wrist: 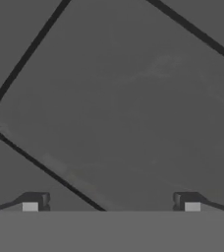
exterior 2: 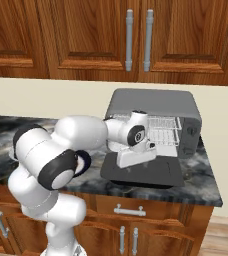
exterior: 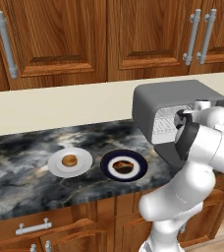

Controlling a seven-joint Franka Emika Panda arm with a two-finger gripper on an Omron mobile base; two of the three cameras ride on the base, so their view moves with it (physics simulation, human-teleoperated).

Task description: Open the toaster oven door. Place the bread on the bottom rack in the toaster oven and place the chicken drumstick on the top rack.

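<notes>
Right base view: toaster oven door (exterior 2: pixel 153 172) folded down flat on the counter (exterior 2: pixel 206 187), toaster oven (exterior 2: pixel 153 102) cavity exposed, wire racks (exterior 2: pixel 161 131) in sight; which grid is top and which bottom, hard to separate at this size. Gripper (exterior 2: pixel 136 157) low over the dropped door, close above the panel, probably because the opening step is just done. Hand view: two finger tips (wrist: pixel 33 202) set wide apart, nothing between them, dark grey door surface right ahead. Left base view: bread (exterior: pixel 69 160) resting on a white plate (exterior: pixel 84 166), chicken drumstick (exterior: pixel 122 166) on a dark blue plate (exterior: pixel 141 170) just beside it, both staged on the countertop left of the oven, well apart from the gripper. Door step judged complete; both foods not yet picked up.
</notes>
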